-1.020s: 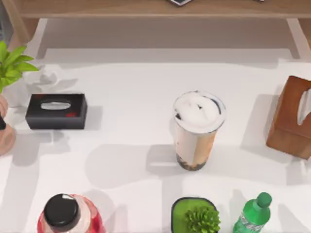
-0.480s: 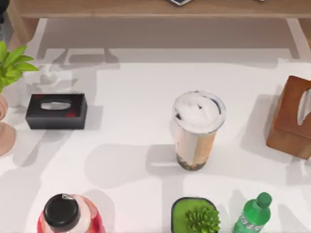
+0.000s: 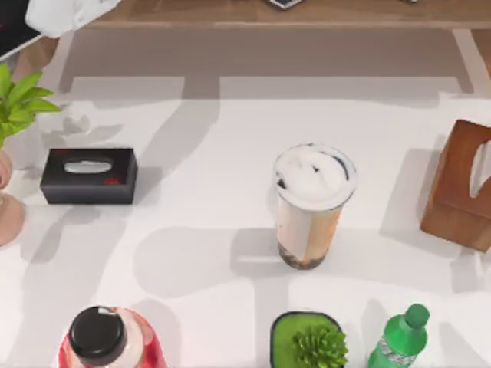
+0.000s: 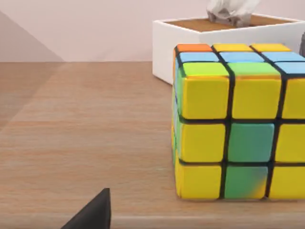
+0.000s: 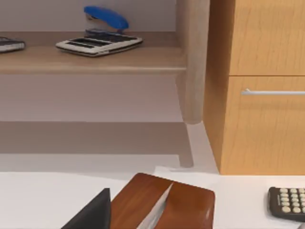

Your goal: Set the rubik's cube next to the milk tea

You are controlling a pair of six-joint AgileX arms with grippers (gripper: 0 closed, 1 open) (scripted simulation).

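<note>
The rubik's cube (image 4: 238, 124), with yellow, green and orange squares, stands on a wooden shelf board in the left wrist view, close in front of my left gripper. One dark fingertip (image 4: 95, 214) of that gripper shows off to the side of the cube, apart from it, and nothing is held. My left arm (image 3: 61, 14) reaches over the shelf at the table's back left corner. The milk tea (image 3: 313, 203), a tall clear cup with a white foamy top, stands upright near the table's middle. My right gripper is parked at the right; its dark fingertip (image 5: 93, 212) hangs above the brown tissue box (image 5: 162, 205).
On the table are a black tissue box (image 3: 88, 175), a leafy plant (image 3: 19, 103), a red bottle (image 3: 107, 337), a green potted plant (image 3: 307, 341), a green bottle (image 3: 399, 337) and the brown tissue box (image 3: 464, 184). A white tissue box (image 4: 228, 33) stands behind the cube. A calculator (image 5: 286, 202) lies at the right.
My left arm has left the table's left edge and swung up to the shelf at the back left corner; its shadows have shifted across the table. Nothing on the table has moved.
</note>
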